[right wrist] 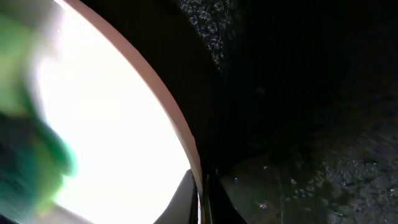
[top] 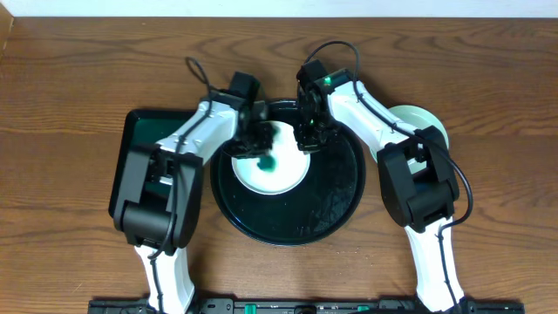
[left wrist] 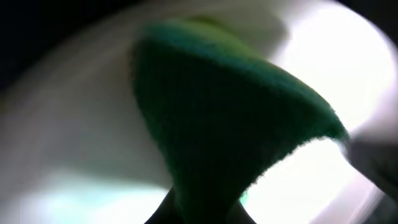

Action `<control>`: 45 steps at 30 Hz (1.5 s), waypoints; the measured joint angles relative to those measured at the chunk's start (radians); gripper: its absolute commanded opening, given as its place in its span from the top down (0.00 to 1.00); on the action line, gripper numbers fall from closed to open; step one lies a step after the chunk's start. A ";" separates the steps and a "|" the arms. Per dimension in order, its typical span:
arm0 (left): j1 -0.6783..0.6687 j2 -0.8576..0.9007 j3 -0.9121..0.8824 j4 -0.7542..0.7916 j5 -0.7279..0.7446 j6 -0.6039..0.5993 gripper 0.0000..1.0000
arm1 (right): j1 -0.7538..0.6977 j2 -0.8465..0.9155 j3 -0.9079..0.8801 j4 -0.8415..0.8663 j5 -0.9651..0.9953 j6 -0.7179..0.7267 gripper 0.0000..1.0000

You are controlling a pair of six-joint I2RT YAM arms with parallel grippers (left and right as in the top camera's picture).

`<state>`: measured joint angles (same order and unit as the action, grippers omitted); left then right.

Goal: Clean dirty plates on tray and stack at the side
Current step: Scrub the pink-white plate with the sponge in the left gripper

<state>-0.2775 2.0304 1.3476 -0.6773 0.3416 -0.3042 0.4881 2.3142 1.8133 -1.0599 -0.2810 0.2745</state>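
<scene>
A white plate (top: pixel 272 174) lies on the round black tray (top: pixel 336 201). My left gripper (top: pixel 257 139) is shut on a green sponge (left wrist: pixel 230 112), which is pressed on the plate (left wrist: pixel 354 62); the left wrist view is blurred. My right gripper (top: pixel 307 139) is shut on the plate's far right rim. In the right wrist view the rim (right wrist: pixel 180 134) sits between the fingers (right wrist: pixel 200 193), with the tray (right wrist: pixel 311 124) beside it and the sponge (right wrist: pixel 25 162) at the left edge. A pale mint plate (top: pixel 429 118) lies on the table, right of the tray.
A dark green rectangular tray (top: pixel 139 131) lies left of the black tray, partly under my left arm. Both arms reach over the black tray's far half. The table is brown wood.
</scene>
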 measured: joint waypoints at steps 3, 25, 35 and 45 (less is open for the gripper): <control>0.040 -0.003 0.008 -0.057 -0.064 -0.096 0.92 | 0.000 0.000 0.000 0.001 0.000 0.003 0.99; -0.027 0.005 -0.004 -0.072 0.074 0.052 0.93 | 0.000 0.000 -0.001 0.011 -0.010 0.004 0.99; -0.077 -0.011 0.012 -0.143 -0.327 -0.269 0.93 | 0.000 0.000 -0.001 0.011 -0.011 0.005 0.99; -0.153 -0.011 0.016 -0.140 -0.353 -0.161 0.93 | 0.000 0.000 -0.002 0.011 -0.011 0.005 0.99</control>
<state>-0.4305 2.0197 1.3632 -0.8173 -0.0113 -0.4648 0.4885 2.3142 1.8118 -1.0492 -0.2924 0.2798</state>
